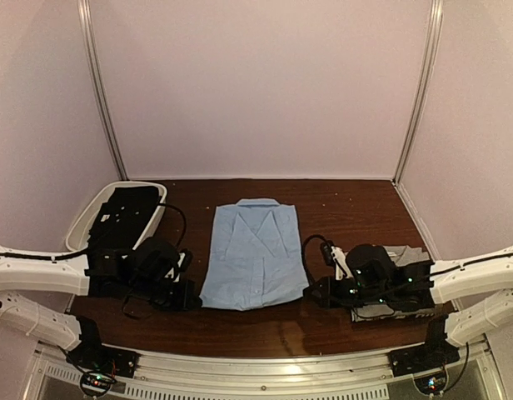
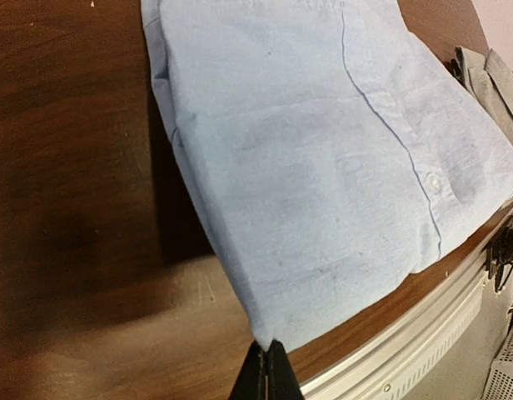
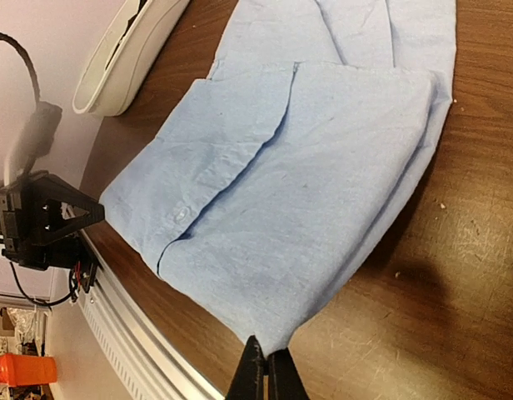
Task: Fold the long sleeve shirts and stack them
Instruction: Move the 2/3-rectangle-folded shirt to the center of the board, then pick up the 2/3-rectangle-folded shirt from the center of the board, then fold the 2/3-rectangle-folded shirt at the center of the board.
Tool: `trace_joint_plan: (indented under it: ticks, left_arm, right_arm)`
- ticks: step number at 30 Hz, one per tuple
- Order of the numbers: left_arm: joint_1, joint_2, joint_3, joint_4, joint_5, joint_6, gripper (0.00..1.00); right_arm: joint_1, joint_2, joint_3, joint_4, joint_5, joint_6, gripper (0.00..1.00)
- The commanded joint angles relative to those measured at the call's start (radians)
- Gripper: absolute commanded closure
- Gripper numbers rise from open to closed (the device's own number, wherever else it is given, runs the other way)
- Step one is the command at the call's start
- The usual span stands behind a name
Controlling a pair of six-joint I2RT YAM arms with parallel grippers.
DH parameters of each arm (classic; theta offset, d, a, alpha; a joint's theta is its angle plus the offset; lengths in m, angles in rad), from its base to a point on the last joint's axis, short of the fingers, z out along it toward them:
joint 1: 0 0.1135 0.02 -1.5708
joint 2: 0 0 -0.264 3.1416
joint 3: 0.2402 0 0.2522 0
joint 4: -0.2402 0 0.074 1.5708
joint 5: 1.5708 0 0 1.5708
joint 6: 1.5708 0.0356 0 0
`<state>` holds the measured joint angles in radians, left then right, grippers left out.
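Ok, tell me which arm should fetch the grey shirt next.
Right, likely: the grey shirt lies directly beneath the right arm; the left fingers sit across the blue shirt from it.

Dim, warm overhead light. Glare on table [image 1: 294,333] near front edge. Soft dark shadows beside blue shirt [image 2: 323,167] in wrist views. Top view bows at edges.
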<state>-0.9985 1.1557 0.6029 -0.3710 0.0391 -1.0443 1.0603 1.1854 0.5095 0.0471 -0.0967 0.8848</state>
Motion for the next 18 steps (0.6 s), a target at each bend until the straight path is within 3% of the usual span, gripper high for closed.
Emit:
trace_joint_plan:
  ticks: [1,6,8,11,14,18]
  left_arm:
    - [-0.077,-0.078,0.036,-0.121,-0.114,-0.072,1.0]
    - [-0.092,-0.093,0.193,-0.233,-0.189,-0.046,1.0]
    - [-0.053,-0.056,0.291,-0.27,-0.215,0.012,1.0]
    - [0.112,0.038,0.409,-0.252,-0.12,0.178,1.0]
    - [0.304,0.184,0.519,-0.149,0.061,0.321,1.0]
    - [0.482,0.558,0.769,-0.059,0.209,0.448,1.0]
  right_arm:
    - [0.095,-0.085,0.013,-0.108,0.136,0.066,1.0]
    - [0.114,-0.107,0.134,-0.2,0.205,0.043,1.0]
    - [0.058,-0.082,0.2,-0.237,0.204,0.008,1.0]
    - [-0.086,-0.001,0.287,-0.228,0.111,-0.061,1.0]
    - [-0.243,0.124,0.392,-0.19,0.018,-0.146,1.0]
    - [-0.474,0.414,0.555,-0.062,-0.158,-0.224,1.0]
